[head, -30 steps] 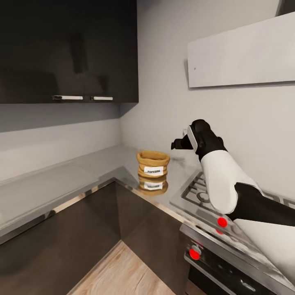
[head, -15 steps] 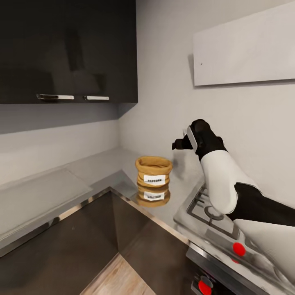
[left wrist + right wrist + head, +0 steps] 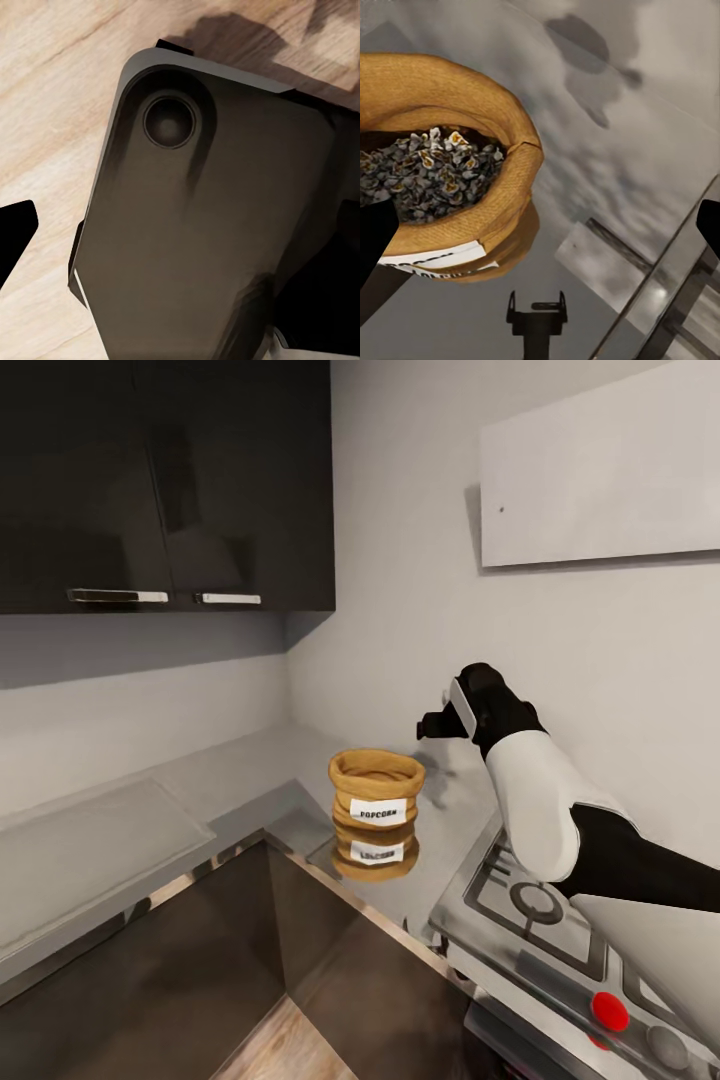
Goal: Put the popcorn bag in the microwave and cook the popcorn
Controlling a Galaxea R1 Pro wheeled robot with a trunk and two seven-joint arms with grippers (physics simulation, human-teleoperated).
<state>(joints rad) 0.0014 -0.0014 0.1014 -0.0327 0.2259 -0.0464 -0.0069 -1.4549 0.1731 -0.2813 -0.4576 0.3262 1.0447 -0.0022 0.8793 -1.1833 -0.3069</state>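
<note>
One sack matters here: the popcorn bag point(image 3: 377, 792) stands upright on the grey tabletop point(image 3: 250, 770), near the inner corner of the L, its white label facing the camera and its mirror image showing in the glossy slab below it. The gas hob point(image 3: 560, 920) lies just beside it to the right.

Over the last second the whole head view has shifted, so the camera has moved: the bag sits a little lower and larger in the picture and the hob's red knob point(image 3: 608, 1012) has slid toward the lower right. That reads as the robot closing in on the corner, not as the bag moving. The right arm has held much the same raised pose, with the right end effector point(image 3: 437, 723) hanging above and just behind the bag's right side, apart from it.

From the right wrist view the bag's open mouth point(image 3: 431, 169) shows dark, unpopped-looking kernels, though the render is coarse enough that this is only probable. The two dark fingertips point(image 3: 375, 232) sit wide apart at the picture's edges with nothing between them, so that end effector is spread and empty.

The left wrist camera looks down on the robot's dark base point(image 3: 202, 225) over pale wood floor point(image 3: 52, 90); the left end effector's spread I cannot tell.

By this showing the grasp is not yet made; the approach seems nearly done, and a descent over the rolled rim comes next.
</note>
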